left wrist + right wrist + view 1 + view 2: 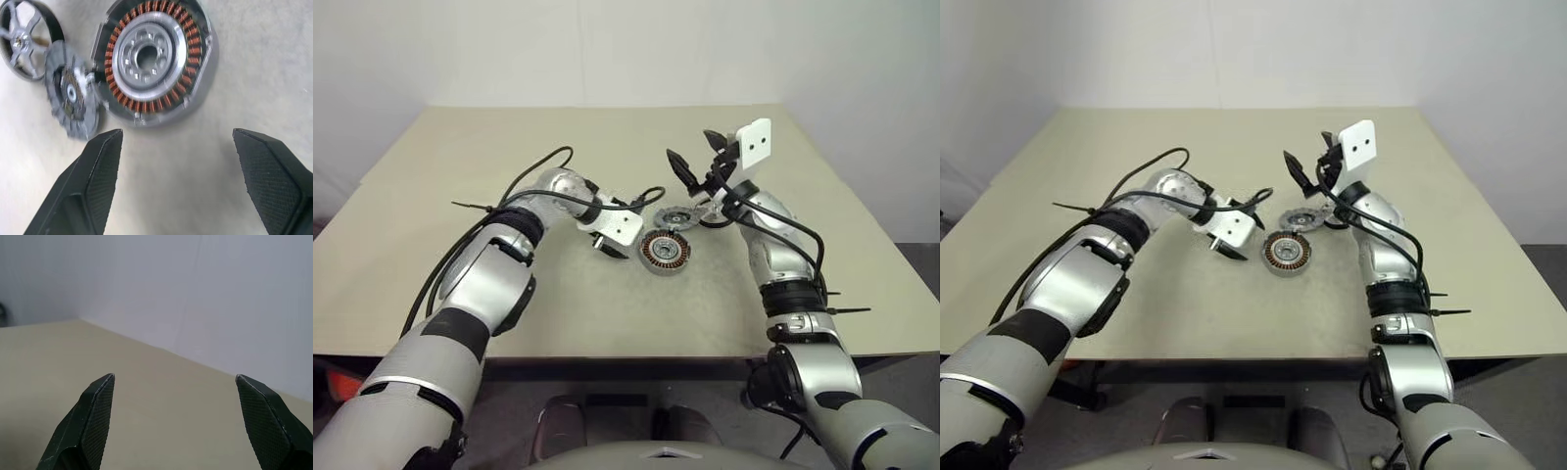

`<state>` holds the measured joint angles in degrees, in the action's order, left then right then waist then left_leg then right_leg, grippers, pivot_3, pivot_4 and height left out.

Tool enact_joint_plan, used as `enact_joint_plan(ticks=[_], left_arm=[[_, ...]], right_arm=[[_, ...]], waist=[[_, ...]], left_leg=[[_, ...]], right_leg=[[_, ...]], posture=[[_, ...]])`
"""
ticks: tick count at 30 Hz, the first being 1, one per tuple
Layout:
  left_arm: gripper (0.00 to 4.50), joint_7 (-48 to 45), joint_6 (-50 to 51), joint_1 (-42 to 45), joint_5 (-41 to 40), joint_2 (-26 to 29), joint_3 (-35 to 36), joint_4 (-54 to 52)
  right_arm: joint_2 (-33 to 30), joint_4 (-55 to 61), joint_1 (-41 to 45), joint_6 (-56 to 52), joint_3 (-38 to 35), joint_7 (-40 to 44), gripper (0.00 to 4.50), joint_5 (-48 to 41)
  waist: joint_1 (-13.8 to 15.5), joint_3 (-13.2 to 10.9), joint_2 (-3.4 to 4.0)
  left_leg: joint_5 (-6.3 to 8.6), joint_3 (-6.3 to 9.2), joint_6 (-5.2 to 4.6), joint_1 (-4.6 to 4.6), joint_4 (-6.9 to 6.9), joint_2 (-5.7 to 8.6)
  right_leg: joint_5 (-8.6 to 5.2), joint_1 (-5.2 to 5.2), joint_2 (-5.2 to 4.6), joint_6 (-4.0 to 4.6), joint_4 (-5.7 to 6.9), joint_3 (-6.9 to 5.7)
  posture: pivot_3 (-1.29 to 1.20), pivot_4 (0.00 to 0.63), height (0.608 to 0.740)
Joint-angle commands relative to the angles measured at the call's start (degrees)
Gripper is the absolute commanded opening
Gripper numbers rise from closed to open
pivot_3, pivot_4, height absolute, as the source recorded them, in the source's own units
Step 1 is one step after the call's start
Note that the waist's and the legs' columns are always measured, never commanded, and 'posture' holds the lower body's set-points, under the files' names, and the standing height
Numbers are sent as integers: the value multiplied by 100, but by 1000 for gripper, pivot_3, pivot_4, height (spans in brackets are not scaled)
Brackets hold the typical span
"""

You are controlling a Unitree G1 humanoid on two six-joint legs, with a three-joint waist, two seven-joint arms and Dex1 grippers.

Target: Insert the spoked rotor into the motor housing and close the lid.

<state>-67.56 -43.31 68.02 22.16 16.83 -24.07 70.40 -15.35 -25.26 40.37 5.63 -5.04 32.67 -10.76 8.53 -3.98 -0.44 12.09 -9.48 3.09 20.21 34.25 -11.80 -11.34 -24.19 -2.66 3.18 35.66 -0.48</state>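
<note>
- At table centre, head views: motor housing (665, 252) lies flat, copper windings up, open. The lid (676, 216) sits just behind it, and the spoked rotor (711, 217) lies beside the lid, partly behind the right arm.
- Left gripper (611, 250) is low beside the housing, fingers wide, empty. Right gripper (698, 157) is raised above the parts, fingers wide, empty.
- Left wrist view: housing (154, 58), lid (73, 95) and rotor (27, 44) crowd together; the lid looks to touch the housing rim, though blur makes this uncertain.
- Risk: reaching for the rotor could knock the lid or shift the housing.
- Right wrist view: bare table (146, 396) and wall; nothing obstructs.
</note>
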Motion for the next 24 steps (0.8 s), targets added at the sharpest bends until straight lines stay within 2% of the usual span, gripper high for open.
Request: enact_joint_plan(ticks=[1, 3, 7, 9, 12, 15, 19, 22, 24], left_arm=[[3791, -156, 187, -276, -627, 418, 501, -621], [3791, -109, 652, -626, -1079, 647, 898, -1095], [3791, 347, 2502, -1605, -2210, 833, 1898, -2791], [3791, 847, 3633, -2233, -2821, 749, 2420, -3951], [3791, 1554, 5057, -3256, -3591, 546, 2943, -5606], [3791, 2240, 6245, -4239, -4647, 70, 3364, -7023], [3791, 2794, 6664, -4771, -4956, -267, 3379, -7713], [3791, 2916, 6634, -4958, -4823, -244, 3255, -7698], [3791, 2901, 6616, -4975, -4812, -180, 3219, -7643]], right_arm=[[-225, 165, 195, -40, -39, 233, 4459, -109], [-429, 146, 191, -91, -35, 318, 4459, -25], [-736, -36, 104, -274, -41, 300, 4459, 91], [-835, -94, 20, -486, -27, 217, 4459, 144], [-1055, 120, -213, -895, 63, 566, 4459, 66], [-1464, 478, -551, -1252, 210, 1439, 4459, -144], [-1878, 570, -802, -1485, 233, 2129, 4459, -260], [-2182, 410, -912, -1481, 158, 2370, 4459, -194], [-2354, 294, -1005, -1490, 97, 2448, 4459, -179]], waist=[[0, 0, 0], [-2, -1, 1], [-17, -3, 1], [-40, -4, 2], [-94, -4, 2], [-142, -4, 3], [-168, -6, 0], [-179, -5, 3], [-182, -5, 2]], left_leg=[[0, 0, 0, -1, -1, 0], [0, 0, 0, 0, -2, -1], [0, -1, 2, -1, -6, -3], [0, 0, 3, 1, -6, -3], [0, 0, 2, 4, -6, -4], [2, 2, -1, 13, -6, -3], [5, 4, -8, 26, -2, -9], [7, 4, -14, 11, -4, -10], [7, 4, -16, -7, -4, -9]], right_leg=[[0, 0, 0, 0, 0, 0], [-1, 0, -1, 1, -1, -1], [-2, 0, -1, 2, 0, -4], [-4, -1, -2, 4, -1, -6], [-7, 0, -2, 6, -1, -9], [-9, -1, -1, 5, -9, -12], [-9, -1, 5, 5, -18, -16], [-11, 6, 6, 1, -15, -17], [-34, 16, 5, -39, -16, -17]], posture=[[0, 0, 740], [0, 0, 740], [0, 0, 740], [0, 0, 740], [0, 0, 740], [0, 0, 740], [0, 0, 740], [0, 0, 740], [0, 0, 740]])
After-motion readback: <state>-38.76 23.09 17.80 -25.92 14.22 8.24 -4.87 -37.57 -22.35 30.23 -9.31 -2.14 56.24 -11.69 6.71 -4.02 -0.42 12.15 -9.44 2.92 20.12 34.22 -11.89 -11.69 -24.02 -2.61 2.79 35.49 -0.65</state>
